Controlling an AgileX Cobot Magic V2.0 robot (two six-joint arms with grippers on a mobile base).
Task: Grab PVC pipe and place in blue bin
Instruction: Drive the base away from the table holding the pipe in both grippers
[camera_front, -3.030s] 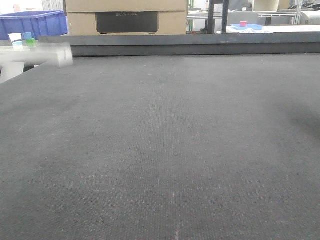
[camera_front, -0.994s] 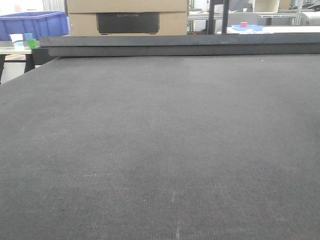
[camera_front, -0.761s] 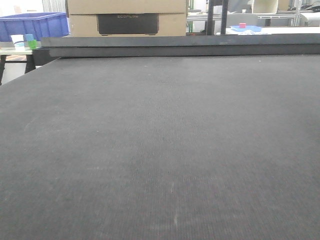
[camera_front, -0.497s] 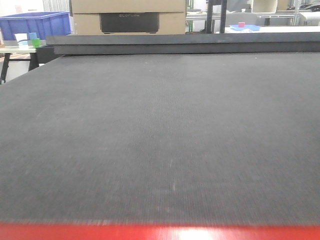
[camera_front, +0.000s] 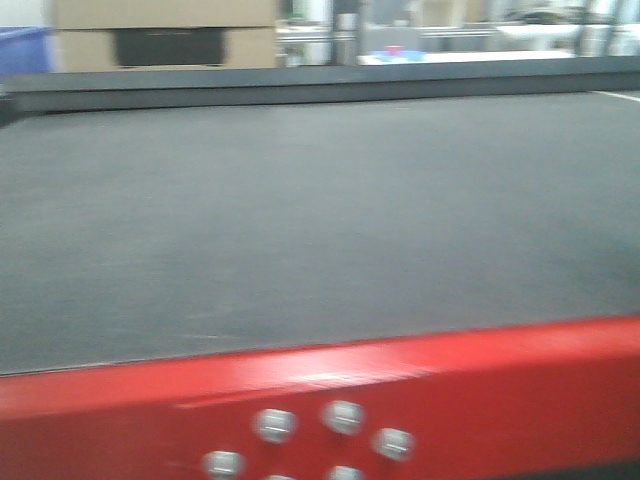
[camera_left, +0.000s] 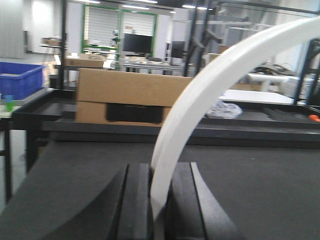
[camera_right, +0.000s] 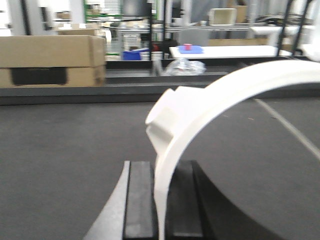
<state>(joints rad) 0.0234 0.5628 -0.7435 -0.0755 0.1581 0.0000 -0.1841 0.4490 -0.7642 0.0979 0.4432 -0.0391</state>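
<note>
My left gripper (camera_left: 160, 172) is shut on a white curved PVC pipe (camera_left: 200, 95), which rises from between the jaws and arcs up to the right, out of the left wrist view. My right gripper (camera_right: 162, 170) is shut on a white curved pipe (camera_right: 215, 97) with a stepped collar end (camera_right: 167, 117), arcing off to the right. I cannot tell whether both hold the same piece. The blue bin (camera_left: 20, 80) stands at the far left beyond the table and shows as a blurred sliver in the front view (camera_front: 20, 48). No gripper or pipe shows in the front view.
A dark grey mat (camera_front: 300, 200) covers the table. The table's red edge beam with round bolt heads fills the front view's bottom. A cardboard box (camera_left: 125, 97) stands past the far rim. A blue tray (camera_right: 190, 49) with a pink block lies on a white table behind.
The front view has pulled back and swung, now blurred, bringing the table's red bolted edge beam into view at the bottom. The blurred white pipe seen at the left three seconds ago is gone.
</note>
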